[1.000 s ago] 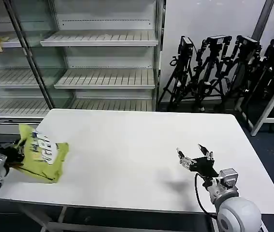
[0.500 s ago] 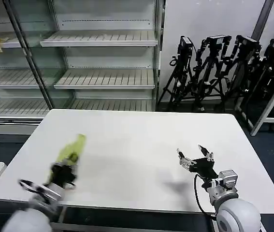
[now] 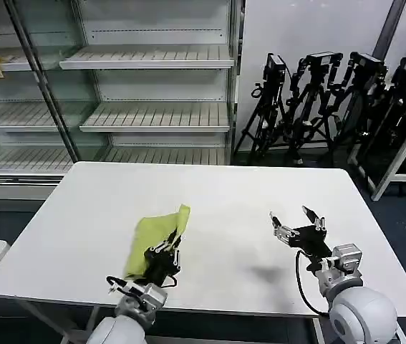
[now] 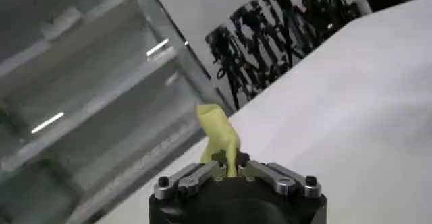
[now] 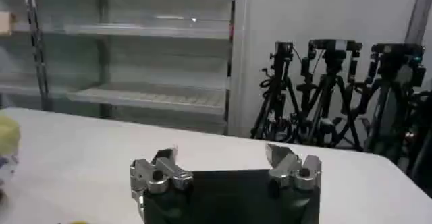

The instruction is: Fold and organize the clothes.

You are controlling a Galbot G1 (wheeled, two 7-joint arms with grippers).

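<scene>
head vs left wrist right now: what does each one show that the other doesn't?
Head only: the right tool, open above the white table, with the T-shirt as a crumpled piece trailing from the left tool mostly on that tool's left side.

Left wrist only: a close look at the left tool shut on a pinch of T-shirt.

Both: T-shirt, left tool, table, shelves, tripods.

no legible text, labels or signs
</scene>
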